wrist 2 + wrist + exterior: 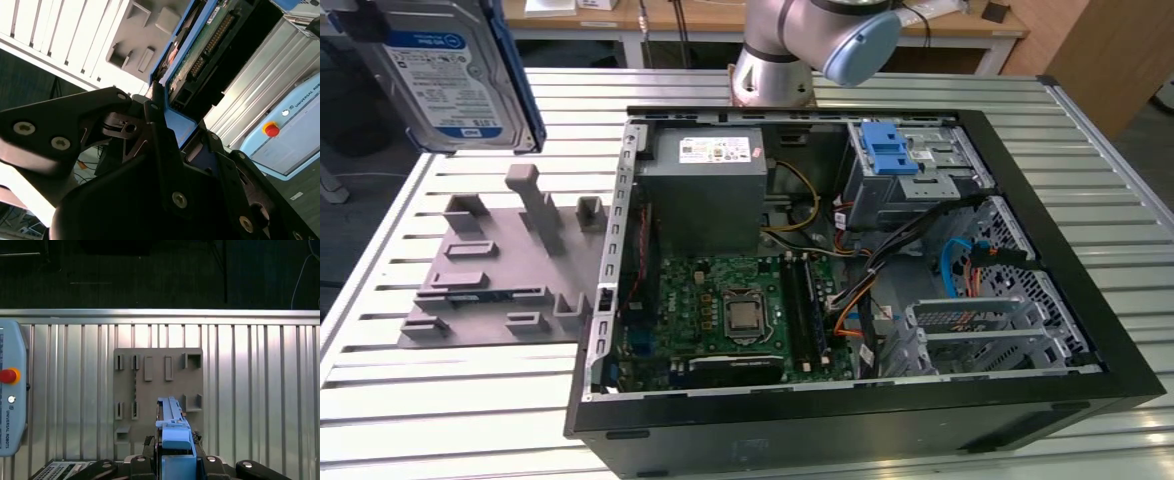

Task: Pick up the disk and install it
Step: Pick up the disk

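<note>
A ribbed metal table (454, 400) carries an open computer case (854, 425) and, on the exterior view's left, a grey fixture plate (494, 285). Wooden desks (680, 18) stand behind. My arm (814, 40) rises from the table's far edge at the top centre of that view. My gripper (177, 120) is pinched on the blue bracket of the disk (447, 75), which hangs in the upper left of the exterior view, above the plate, label facing the camera.
</note>
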`<state>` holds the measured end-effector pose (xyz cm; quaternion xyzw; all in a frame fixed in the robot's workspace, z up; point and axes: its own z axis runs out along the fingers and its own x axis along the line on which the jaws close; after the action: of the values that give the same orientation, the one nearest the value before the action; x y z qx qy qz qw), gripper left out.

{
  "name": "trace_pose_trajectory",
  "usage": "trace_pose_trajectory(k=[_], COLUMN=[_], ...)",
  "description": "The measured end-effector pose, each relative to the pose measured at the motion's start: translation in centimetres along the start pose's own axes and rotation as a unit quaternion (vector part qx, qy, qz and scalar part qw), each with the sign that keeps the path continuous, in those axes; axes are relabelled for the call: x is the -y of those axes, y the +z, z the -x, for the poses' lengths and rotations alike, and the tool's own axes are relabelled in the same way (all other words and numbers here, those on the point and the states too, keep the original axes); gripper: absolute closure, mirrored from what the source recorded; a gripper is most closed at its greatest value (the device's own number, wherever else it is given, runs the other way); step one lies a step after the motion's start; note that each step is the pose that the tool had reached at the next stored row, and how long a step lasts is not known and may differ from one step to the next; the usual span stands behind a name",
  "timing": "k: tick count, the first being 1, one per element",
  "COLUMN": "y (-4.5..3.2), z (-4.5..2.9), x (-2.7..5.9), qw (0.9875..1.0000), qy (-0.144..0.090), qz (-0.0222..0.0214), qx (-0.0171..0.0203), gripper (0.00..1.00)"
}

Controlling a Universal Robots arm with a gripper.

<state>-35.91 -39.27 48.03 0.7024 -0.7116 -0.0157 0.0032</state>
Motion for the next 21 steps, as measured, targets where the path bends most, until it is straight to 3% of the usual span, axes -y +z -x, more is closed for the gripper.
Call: trace_pose_trajectory(k=[21], y=[-0.03], z=[-0.02], x=[3.44], qw=[1.0000], qy=[0.000], qz=[0.0000], qx=[0.0000], gripper=[0.63])
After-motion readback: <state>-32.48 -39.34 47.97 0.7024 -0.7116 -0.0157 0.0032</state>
